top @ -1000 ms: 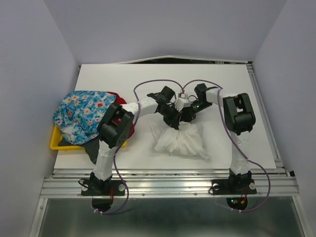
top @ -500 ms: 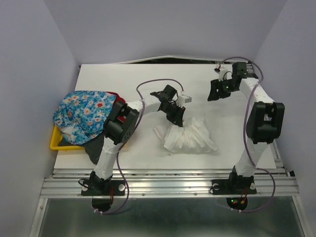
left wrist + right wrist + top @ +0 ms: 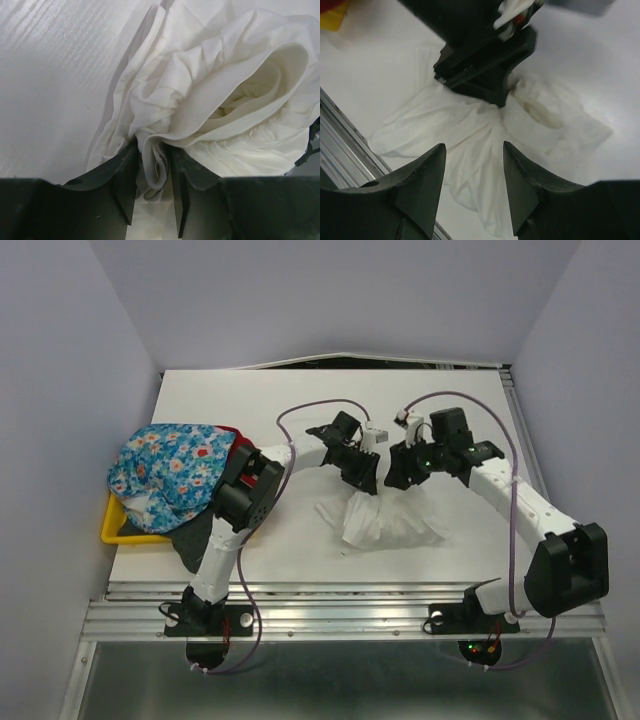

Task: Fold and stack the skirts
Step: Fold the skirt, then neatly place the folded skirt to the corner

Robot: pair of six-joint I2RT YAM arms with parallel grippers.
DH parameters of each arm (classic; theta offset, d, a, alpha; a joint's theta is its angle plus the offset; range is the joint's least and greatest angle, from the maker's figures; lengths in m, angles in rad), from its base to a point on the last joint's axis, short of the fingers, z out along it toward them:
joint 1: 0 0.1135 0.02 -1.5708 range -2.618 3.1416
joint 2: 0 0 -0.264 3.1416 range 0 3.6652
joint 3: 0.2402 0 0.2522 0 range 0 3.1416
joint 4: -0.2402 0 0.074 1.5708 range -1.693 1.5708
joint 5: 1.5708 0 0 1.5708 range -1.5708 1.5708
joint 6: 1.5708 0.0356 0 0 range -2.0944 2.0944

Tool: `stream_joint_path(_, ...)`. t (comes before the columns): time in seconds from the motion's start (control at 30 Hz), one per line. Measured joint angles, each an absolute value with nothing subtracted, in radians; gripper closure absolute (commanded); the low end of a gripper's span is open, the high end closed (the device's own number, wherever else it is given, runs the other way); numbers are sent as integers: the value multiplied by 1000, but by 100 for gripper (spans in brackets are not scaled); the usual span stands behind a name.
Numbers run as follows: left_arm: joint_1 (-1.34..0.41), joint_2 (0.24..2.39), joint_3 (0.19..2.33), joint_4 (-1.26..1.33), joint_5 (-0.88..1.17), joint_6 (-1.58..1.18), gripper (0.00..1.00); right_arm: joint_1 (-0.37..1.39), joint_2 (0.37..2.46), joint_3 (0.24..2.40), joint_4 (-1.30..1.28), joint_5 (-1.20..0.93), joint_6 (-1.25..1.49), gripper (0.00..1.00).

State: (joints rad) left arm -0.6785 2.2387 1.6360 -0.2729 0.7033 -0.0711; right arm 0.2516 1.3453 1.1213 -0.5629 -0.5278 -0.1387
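White skirt [image 3: 388, 522] lies crumpled on the white table [image 3: 250, 400], roughly centre, between the two arms. It is bunched into a peak at its far edge, and the rest fans out toward the near edge. The left wrist view shows it [image 3: 225, 100] as loose rolled folds, not flat and not folded.

Left gripper [image 3: 365, 478] sits on that peak. In its own camera the left gripper [image 3: 152, 187] has its jaws parted. One rolled fold of the cloth stands in the gap and is not squeezed flat.

Right gripper [image 3: 398, 468] is just beside the left one on its right side, above the same far edge. The right wrist view shows the right gripper [image 3: 473, 150] with jaws spread wide and nothing between them. The white skirt [image 3: 470, 140] is spread out below, and the left gripper's black body is just ahead.

The other garments are well apart at the left edge. Blue floral skirt [image 3: 165, 465] is heaped on the yellow tray [image 3: 115, 528]. Red skirt [image 3: 244, 446] peeks out at the heap's right side. Dark grey skirt [image 3: 195, 540] hangs over the tray's near edge onto the table.
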Motion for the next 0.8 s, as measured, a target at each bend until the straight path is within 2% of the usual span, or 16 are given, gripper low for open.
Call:
stream_joint_path(0.03, -678, 2242, 1641, -273, 702, -73, 53, 280, 1359, 1084, -553, -521, -126, 43)
stream_joint_path(0.07, -678, 2251, 1658, -274, 698, -75, 42, 311, 1377, 1054, -545, -513, -118, 41)
stream_joint_path(0.2, -680, 2262, 1694, -267, 686, -78, 40, 379, 1457, 962, -486, -450, -60, 38)
stream_joint_path(0.27, -680, 2263, 1695, -262, 676, -76, 39, 395, 1494, 950, -453, -414, -24, 32)
stream_joint_path(0.3, -678, 2262, 1695, -258, 672, -76, 26, 403, 1525, 948, -429, -389, -3, 28)
stream_joint_path(0.33, -677, 2261, 1693, -250, 670, -75, 8, 408, 1546, 945, -402, -361, 17, 27)
stream_joint_path(0.4, -672, 2240, 1673, -225, 679, -91, 7, 414, 1568, 938, -371, -326, 39, 23)
stream_joint_path(0.43, -669, 2213, 1657, -226, 647, -76, 6, 418, 1579, 934, -344, -297, 58, 17)
stream_joint_path(0.57, -630, 2148, 1623, -248, 575, -56, 2, 420, 1589, 934, -297, -221, 93, 12)
stream_joint_path(0.8, -531, 1940, 1605, -286, 453, -9, 1, 422, 1650, 935, -241, -127, 138, 5)
